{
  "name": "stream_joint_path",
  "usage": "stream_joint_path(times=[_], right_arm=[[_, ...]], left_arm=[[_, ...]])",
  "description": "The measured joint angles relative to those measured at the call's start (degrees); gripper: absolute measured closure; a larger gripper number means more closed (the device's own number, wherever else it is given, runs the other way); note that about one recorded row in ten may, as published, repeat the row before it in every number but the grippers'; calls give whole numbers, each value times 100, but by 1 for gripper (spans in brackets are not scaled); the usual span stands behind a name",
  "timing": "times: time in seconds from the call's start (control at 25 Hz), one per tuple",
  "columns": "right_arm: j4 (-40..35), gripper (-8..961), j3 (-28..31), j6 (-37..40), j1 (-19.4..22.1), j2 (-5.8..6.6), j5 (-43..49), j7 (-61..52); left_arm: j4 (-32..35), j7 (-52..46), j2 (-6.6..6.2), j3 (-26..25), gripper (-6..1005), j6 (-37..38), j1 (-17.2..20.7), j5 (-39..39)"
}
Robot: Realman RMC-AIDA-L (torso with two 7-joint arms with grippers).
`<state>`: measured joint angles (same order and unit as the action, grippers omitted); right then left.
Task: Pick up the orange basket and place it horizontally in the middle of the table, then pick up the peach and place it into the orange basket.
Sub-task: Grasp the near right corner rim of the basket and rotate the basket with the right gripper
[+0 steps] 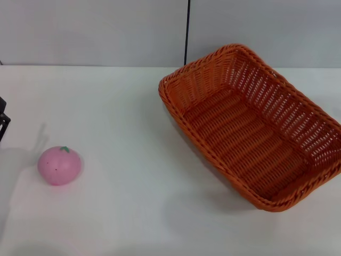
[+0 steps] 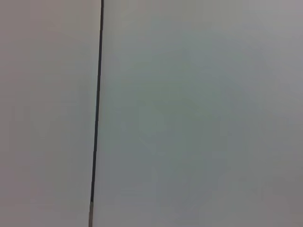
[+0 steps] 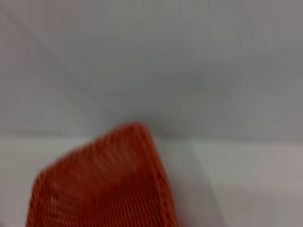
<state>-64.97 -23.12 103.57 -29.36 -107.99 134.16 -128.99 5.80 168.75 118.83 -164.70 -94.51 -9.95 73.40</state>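
The orange basket (image 1: pixel 254 128) is a long rectangular tray of woven wicker, with slanted open-weave sides, a tightly ribbed floor and a thick braided rim. It sits at the right of the white surface (image 1: pixel 133 160), turned on a diagonal so that one narrow end points toward the far wall and the other toward the near right edge. Its near right corner looks slightly raised, with a soft shadow beneath it, though I cannot tell whether it is off the surface.

The peach (image 1: pixel 59 165) lies well apart from it at the left: a small, smooth, round pink ball with a tiny green leaf on top, resting upright on the matte, plain surface.

A dark bit of the left tool (image 1: pixel 3 124) shows at the left edge of the head view; whether its fingers are apart or together I cannot tell. The right tool is not seen; its wrist view shows only a blurred corner of the basket's weave.
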Motion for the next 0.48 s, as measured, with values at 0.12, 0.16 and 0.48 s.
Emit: stream_joint_path(times=[0.12, 0.16, 0.48], right_arm=[[233, 173, -96, -47, -393, 15, 631, -37], [366, 174, -191, -157, -537, -16, 821, -51], [992, 175, -732, -904, -764, -189, 868, -33]], left_arm=[[42, 0, 0, 7, 169, 12, 5, 5], [59, 0, 0, 8, 169, 17, 10, 7], [105, 0, 0, 9, 170, 7, 20, 17]])
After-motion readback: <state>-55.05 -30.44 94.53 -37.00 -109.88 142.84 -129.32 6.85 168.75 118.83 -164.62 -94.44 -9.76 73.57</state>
